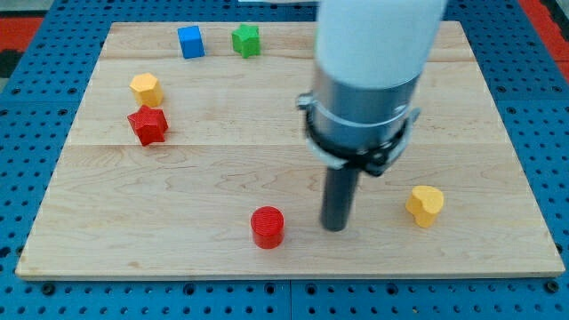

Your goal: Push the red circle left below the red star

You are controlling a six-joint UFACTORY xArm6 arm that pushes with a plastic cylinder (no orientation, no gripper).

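Note:
The red circle point(267, 227) stands near the view's bottom edge of the wooden board, a little left of centre. The red star point(148, 125) lies far off at the view's left, higher up the board. My tip point(334, 228) rests on the board just to the right of the red circle, with a small gap between them. The arm's white and grey body hangs above the tip and hides part of the board's middle.
A yellow hexagon block point(145, 88) sits just above the red star. A blue cube point(190, 42) and a green star point(246, 40) lie near the top edge. A yellow heart-like block point(426, 205) lies to the right of my tip. The board point(116, 222) rests on a blue pegboard.

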